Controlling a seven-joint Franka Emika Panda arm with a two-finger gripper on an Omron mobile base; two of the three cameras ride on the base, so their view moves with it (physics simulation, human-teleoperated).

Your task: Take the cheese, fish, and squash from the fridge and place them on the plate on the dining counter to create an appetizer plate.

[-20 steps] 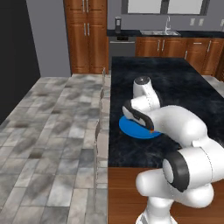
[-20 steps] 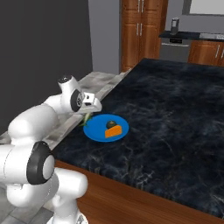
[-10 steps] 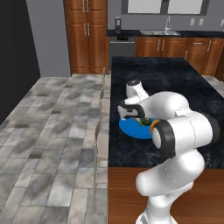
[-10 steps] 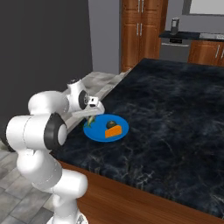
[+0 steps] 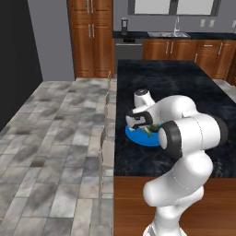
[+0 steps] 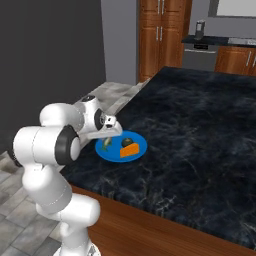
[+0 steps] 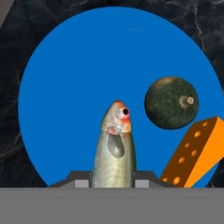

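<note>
End effector (image 7: 113, 183) clamped on fish (image 7: 114, 146), hovering over plate (image 7: 78, 78) w/ squash (image 7: 171, 102) & cheese (image 7: 194, 153); next: lowering, releasing.

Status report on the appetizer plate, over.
Gripper shut on fish, above plate. Squash and cheese on plate. Nothing in the way.

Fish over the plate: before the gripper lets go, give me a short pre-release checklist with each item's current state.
1. Fish held between the gripper fingers: ok.
2. Fish above the plate, not the dining counter: ok.
3. Bare blue surface under the fish's head: ok.
4. Squash already on the plate, apart from the fish: ok.
5. Cheese already on the plate: ok.
6. Fish low enough to release without bouncing: cannot tell.
</note>
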